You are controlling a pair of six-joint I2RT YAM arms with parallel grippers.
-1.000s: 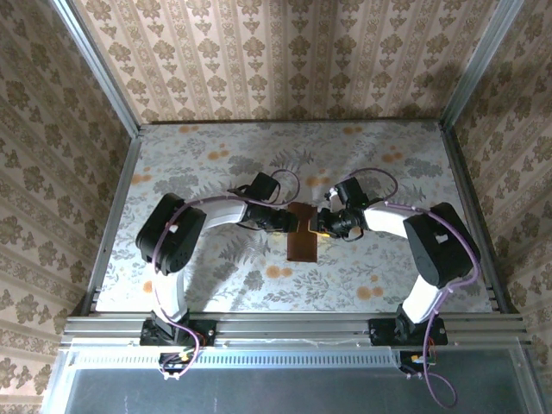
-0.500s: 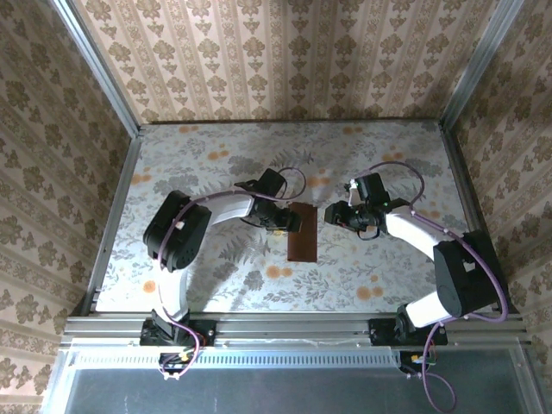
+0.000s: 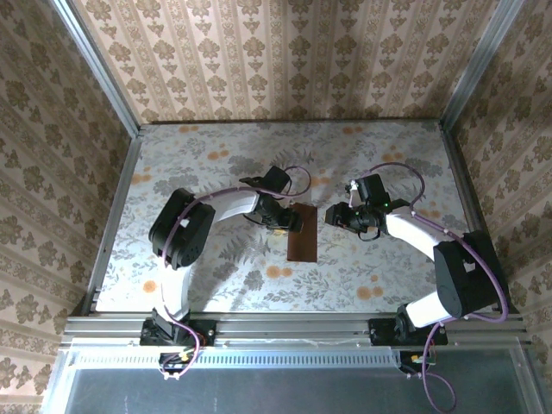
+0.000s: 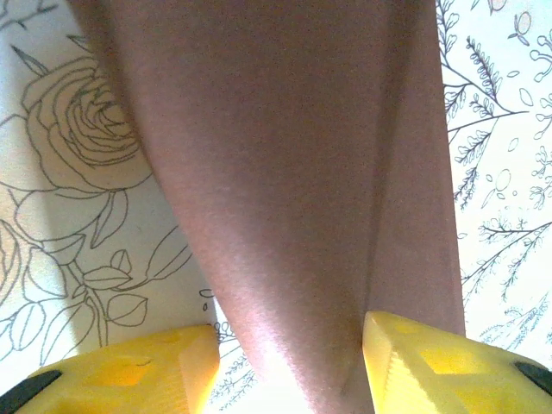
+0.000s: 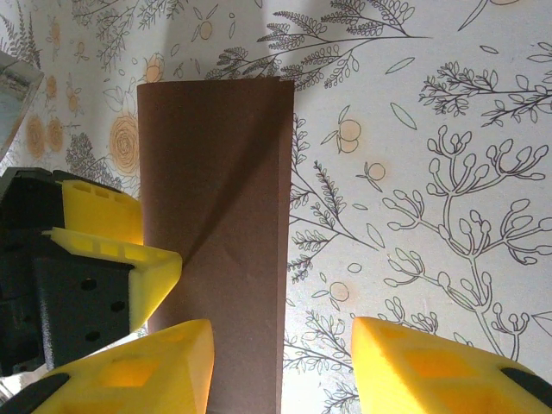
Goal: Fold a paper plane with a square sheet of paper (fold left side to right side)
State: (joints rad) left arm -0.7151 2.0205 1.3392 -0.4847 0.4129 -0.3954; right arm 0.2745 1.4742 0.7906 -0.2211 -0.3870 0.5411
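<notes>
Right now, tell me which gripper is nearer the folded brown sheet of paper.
Left. The left gripper sits at the far left edge of the folded sheet, with paper between its open fingers. The right gripper hangs off the sheet's right side, apart from it.

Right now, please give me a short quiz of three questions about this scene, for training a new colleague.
1. True or false: the right gripper grips the brown paper.
2. From above, the paper looks like: A) a full square, B) a narrow rectangle, C) a pointed dart.
3. Which gripper has its fingers at the paper's left edge?
Key: 1 false; 2 B; 3 the left gripper.
</notes>
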